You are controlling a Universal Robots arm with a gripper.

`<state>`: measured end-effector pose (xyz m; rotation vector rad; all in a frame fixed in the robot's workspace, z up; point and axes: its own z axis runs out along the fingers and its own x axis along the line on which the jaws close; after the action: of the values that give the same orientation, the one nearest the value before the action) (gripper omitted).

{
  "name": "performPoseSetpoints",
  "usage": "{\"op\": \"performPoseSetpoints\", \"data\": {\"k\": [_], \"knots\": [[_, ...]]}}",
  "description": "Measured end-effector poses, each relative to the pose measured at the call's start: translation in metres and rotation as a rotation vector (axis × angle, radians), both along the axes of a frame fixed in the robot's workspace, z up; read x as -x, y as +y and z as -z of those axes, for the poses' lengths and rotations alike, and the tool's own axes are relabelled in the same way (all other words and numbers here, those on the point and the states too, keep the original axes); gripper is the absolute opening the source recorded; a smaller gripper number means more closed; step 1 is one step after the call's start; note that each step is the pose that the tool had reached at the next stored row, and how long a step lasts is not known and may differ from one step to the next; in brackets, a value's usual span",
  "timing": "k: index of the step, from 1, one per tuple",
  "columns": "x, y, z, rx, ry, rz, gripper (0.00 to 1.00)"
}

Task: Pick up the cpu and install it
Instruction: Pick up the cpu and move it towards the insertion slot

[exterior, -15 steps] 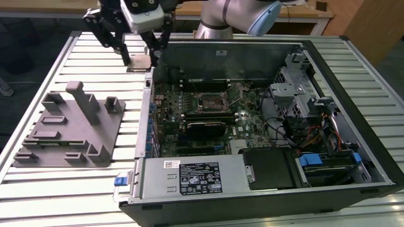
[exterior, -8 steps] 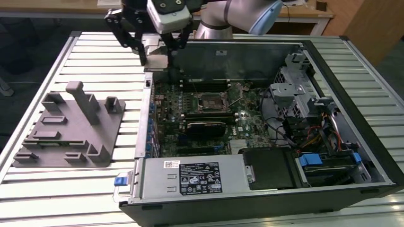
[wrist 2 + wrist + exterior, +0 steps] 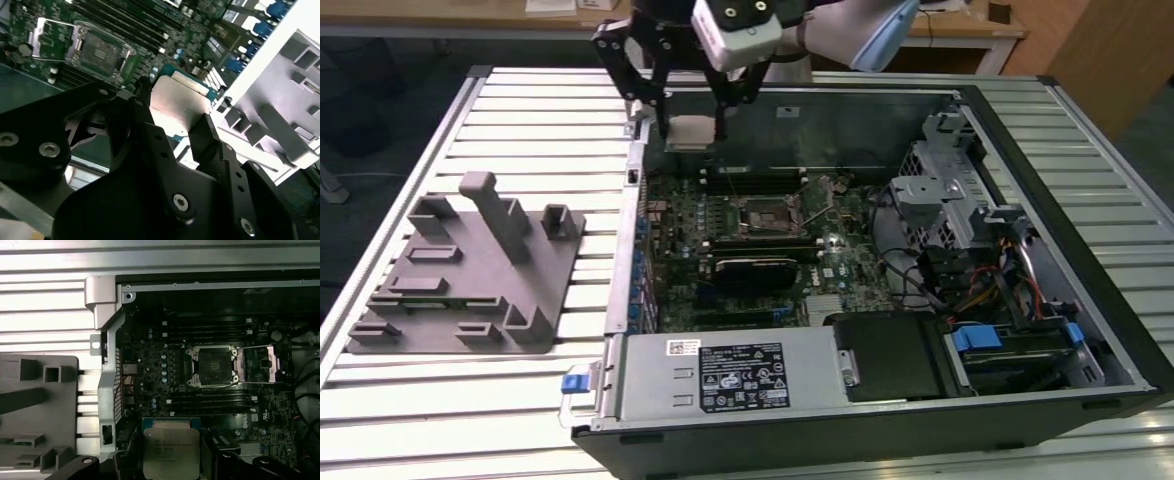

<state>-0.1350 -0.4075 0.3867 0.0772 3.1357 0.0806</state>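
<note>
Gripper [image 3: 691, 128] is clenching the cpu [image 3: 171, 452] by its edges, holding it over the computer case [image 3: 854, 440], apart from the open socket [image 3: 212, 365]; thin edge grip risking slip or tilt, misalignment bending socket pins

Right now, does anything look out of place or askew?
Nothing stands out. The gripper holds the cpu by its edges over the open case, and the socket sits empty with its frame flipped open.
</note>
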Motion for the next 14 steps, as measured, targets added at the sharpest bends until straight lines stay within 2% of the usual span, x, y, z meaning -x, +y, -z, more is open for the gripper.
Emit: {"op": "performPoseSetpoints", "data": {"k": [8, 14], "knots": [[-0.035, 0.0000, 0.0000, 0.0000, 0.0001, 0.000, 0.55], [-0.057, 0.0001, 0.0000, 0.0000, 0.0001, 0.000, 0.55]]}}
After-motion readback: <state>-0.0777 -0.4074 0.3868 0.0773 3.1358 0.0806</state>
